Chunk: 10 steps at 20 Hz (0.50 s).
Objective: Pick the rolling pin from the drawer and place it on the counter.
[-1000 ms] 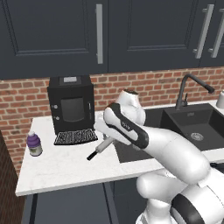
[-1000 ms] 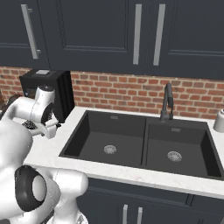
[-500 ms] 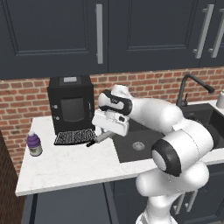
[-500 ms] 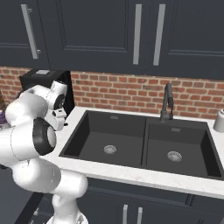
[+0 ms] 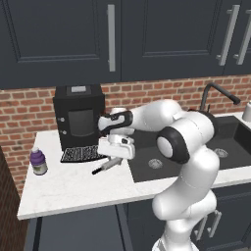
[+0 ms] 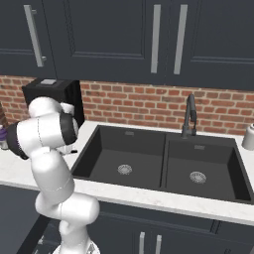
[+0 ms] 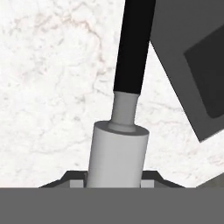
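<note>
No text, label wording, brand, number or sign can be read on anything here.

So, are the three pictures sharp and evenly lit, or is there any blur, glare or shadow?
Left base view: even flat light, no glare, slightly soft; no shadow under the rolling pin. Right base view: equally flat, the sink dark but readable. Hand view: the close pin looks big with soft edges, the gripper barely visible at the bottom.

Red brick backsplash (image 6: 149, 106) runs behind black double sink (image 6: 158, 166); dark upper cabinets (image 6: 99, 34) with silver bar handles (image 6: 155, 32) above it, black faucet (image 6: 188, 116) at its back.
</note>
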### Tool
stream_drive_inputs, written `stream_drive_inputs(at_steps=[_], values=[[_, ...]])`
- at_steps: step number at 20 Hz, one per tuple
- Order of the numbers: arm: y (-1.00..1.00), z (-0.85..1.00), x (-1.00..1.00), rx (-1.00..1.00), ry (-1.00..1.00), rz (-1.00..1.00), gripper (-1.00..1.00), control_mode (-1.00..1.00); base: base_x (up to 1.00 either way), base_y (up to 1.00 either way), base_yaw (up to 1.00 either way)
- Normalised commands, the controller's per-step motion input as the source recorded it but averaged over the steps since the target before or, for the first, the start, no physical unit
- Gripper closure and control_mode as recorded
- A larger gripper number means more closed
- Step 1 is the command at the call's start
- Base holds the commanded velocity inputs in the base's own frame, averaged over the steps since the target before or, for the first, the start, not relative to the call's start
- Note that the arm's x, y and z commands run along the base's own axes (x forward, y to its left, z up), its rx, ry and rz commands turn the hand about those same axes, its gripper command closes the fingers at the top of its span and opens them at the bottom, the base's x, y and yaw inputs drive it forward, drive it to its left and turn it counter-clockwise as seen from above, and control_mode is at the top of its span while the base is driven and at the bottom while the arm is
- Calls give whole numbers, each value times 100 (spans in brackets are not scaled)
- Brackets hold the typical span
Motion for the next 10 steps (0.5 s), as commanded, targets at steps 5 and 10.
stream_drive_inputs(at_steps=[5, 10], values=[[28, -13, 0, -8, -10, 0, 100, -100, 0, 0, 0], [9, -12, 0, -4, -11, 0, 100, -100, 0, 0, 0]])
